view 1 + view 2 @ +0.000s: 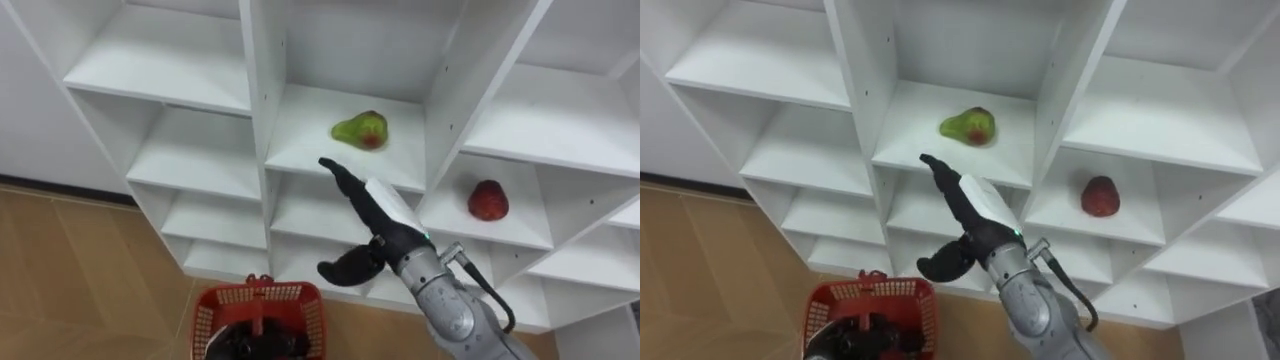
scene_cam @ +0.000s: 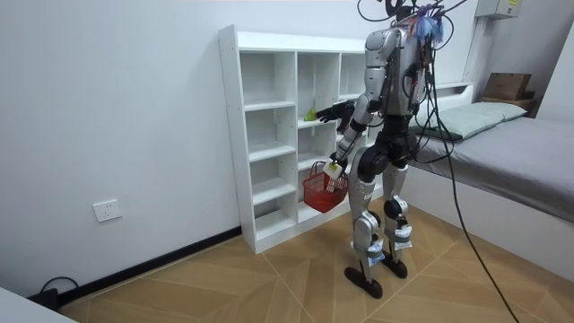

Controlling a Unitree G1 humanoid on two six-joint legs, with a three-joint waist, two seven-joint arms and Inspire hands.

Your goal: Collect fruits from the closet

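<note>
Right hand point(image 1: 385, 208) open, fingers straight, empty, just short of green pear-shaped fruit point(image 1: 361, 130) on white closet shelf point(image 1: 300, 140). Reach farther, wrap fruit from near side. Left hand point(image 2: 334, 168) grips red mesh basket point(image 1: 210, 302).

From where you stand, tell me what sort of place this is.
Probably a bedroom in a home: a bed with a grey mattress and a pillow stands beside a white open shelf unit against the wall, on a wood parquet floor, with a wall socket low down.
</note>
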